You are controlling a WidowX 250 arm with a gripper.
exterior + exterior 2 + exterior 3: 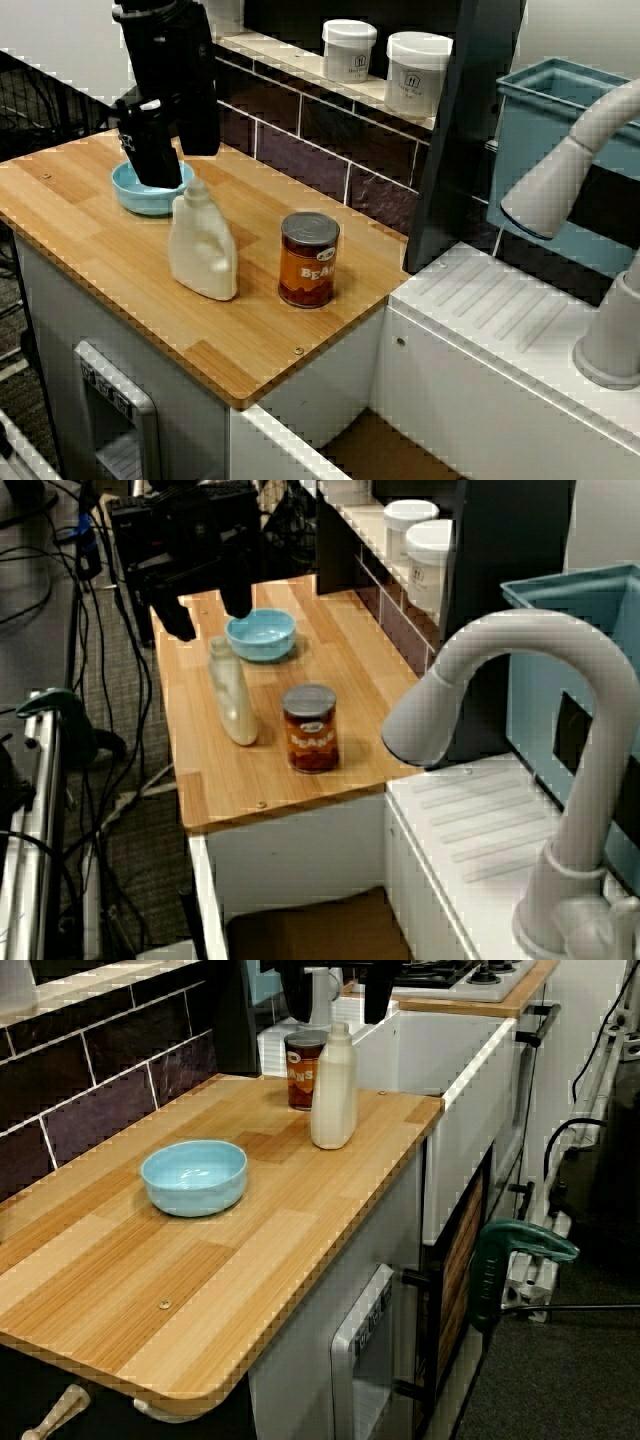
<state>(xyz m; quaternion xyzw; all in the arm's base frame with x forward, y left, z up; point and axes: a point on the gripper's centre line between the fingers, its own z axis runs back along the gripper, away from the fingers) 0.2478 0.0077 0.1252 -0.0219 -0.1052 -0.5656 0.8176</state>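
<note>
View from above: wooden worktop [90,230] carries a light blue bowl [135,200], a cream plastic bottle [203,250] and a bean can [308,262]. The bottle stands just in front of the bowl, and the can is beside the bottle toward the sink end. The black gripper [152,165] hangs over the back of the bowl and hides part of its rim; the fingers can't be told apart here. Two white jars [348,50] sit on the tiled ledge behind, with a grey faucet [570,170] at right. View from the side: gripper [208,615] is at the far end of the worktop, above the bowl [261,636] and the bottle [233,700]. Its fingers [180,620] are spread wide with nothing between them and touch nothing. The can [311,730] stands nearer the camera, apart from the bottle, and the faucet blocks the right side. View from the far end of the worktop: both fingers [295,990] poke in at the top edge, released and empty. The bowl [194,1175] sits upright and alone mid-worktop, closest to the camera. The bottle [333,1090] is farther off, with the can [303,1070] just behind it, partly hidden.
</note>
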